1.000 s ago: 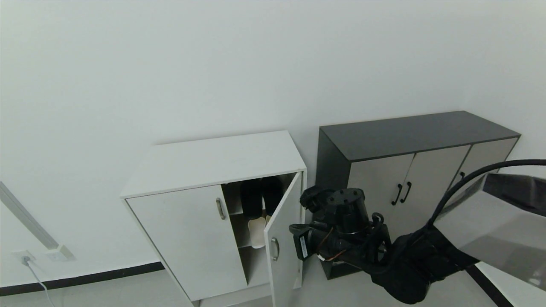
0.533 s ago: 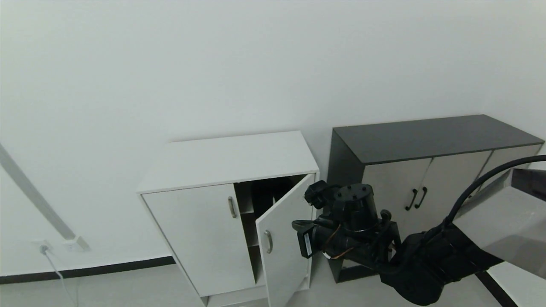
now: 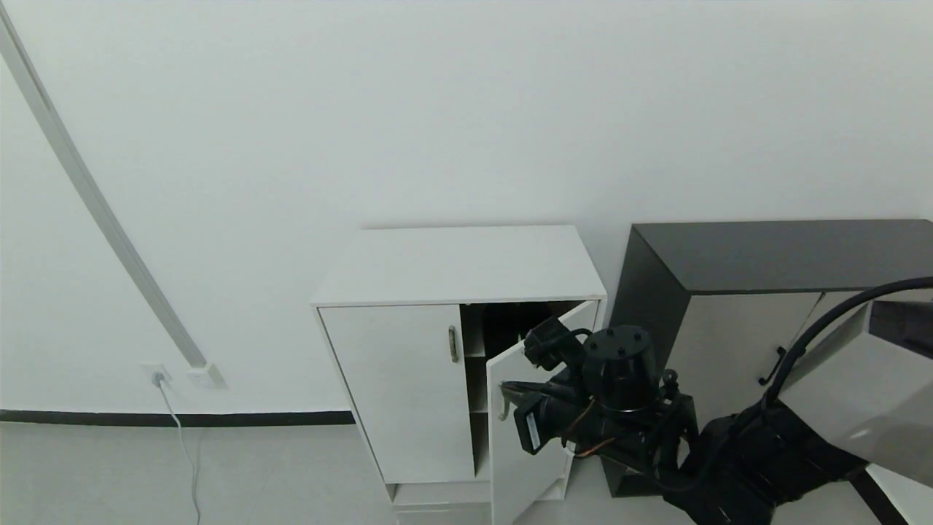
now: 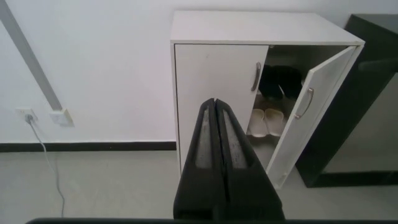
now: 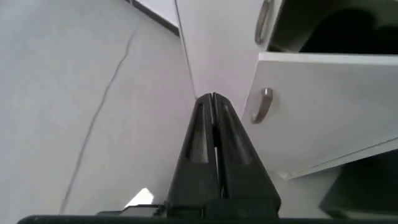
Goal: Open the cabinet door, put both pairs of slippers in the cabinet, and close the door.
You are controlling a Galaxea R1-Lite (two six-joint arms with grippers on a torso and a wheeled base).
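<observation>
Cabinet door, the right-hand leaf of the white cabinet, stands partly open, swung out from its hinge at the cabinet's right edge; the left leaf is closed. Inside, the black slippers lie on the upper shelf and the white slippers on the shelf below, near its front edge. By that showing, opening and loading appear finished, and only shutting the door is left.

The right gripper is just beside the door's outer face, near its handle. Its jaws are clenched together on nothing, and I cannot tell whether it touches the panel. The left gripper is well apart from the cabinet front, its jaws likewise pressed together and empty.
</observation>
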